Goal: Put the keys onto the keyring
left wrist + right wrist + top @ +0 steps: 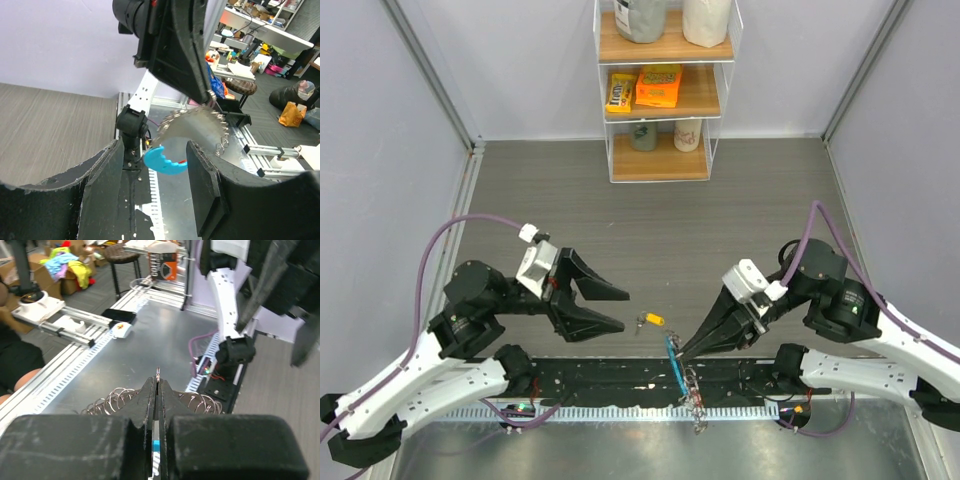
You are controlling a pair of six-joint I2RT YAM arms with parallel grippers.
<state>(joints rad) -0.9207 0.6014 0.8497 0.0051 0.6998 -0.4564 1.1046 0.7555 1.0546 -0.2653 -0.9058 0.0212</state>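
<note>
Top external: right gripper (682, 351) clamps keyring (694, 392), its long axis running near-to-far; left gripper (625, 309) gapes.

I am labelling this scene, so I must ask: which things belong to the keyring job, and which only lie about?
Job: keyring, in the shut right gripper; keys, lying between the grippers; open left gripper.
Lying about: shelf; snack boxes on it.
</note>
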